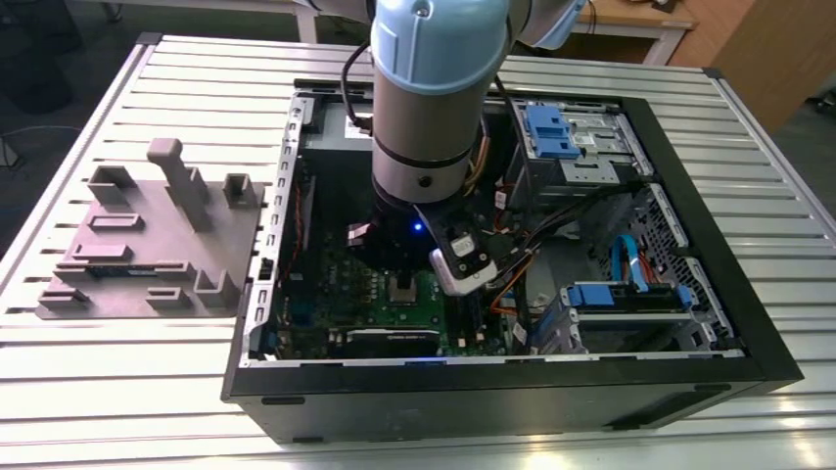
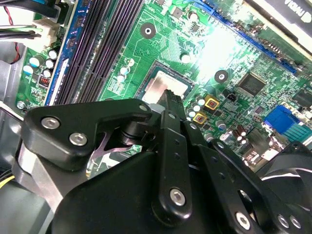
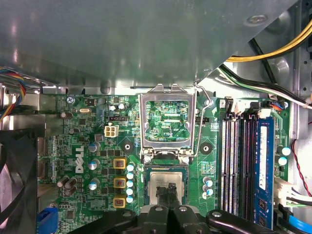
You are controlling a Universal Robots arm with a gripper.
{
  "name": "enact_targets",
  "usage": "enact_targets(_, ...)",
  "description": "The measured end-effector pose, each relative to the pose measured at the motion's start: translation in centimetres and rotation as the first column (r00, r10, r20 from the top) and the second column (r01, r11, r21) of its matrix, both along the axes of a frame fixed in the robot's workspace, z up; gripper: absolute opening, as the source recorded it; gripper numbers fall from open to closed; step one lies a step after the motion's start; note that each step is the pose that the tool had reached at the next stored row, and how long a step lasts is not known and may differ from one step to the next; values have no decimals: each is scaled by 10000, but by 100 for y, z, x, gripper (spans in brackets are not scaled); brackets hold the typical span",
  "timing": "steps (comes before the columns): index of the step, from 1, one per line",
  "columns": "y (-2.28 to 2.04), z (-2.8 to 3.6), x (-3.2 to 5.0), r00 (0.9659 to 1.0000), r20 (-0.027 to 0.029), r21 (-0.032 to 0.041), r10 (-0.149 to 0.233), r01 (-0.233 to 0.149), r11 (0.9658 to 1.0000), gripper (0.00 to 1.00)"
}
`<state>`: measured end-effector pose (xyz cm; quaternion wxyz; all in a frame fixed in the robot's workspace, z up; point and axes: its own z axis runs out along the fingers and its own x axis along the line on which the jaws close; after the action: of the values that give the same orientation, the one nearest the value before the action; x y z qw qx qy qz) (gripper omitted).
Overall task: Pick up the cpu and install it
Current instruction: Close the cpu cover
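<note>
Gripper (image 3: 168, 189) fingers are pressed together, tips on or just over the cpu (image 3: 163, 178), which lies flat in its socket on the motherboard (image 3: 92, 146). The first wrist view shows the socket's metal frame (image 3: 165, 122) hinged open just beyond the cpu, with memory slots (image 3: 234, 165) nearby. In the exterior view, mid-frame, the arm (image 1: 432, 98) reaches into the open case (image 1: 523, 392), cables (image 1: 549, 230) close beside it.

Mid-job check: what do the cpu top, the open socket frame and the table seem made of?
The cpu: top looks like bare metal, dull silver, throwing back light in both wrist views. The socket frame: probably thin stamped steel, grey with bright edges. The table: likely aluminium, pale ribbed slats with a soft sheen.
</note>
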<state>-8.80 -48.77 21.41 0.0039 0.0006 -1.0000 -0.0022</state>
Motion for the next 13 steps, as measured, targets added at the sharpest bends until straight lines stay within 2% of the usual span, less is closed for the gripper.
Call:
enact_targets(2, 0, 54, -1, 10000, -1, -2, 0, 0, 10000, 10)
enact_targets(13, 1, 554, -1, 10000, 1, 1, -1, 1, 10000, 10)
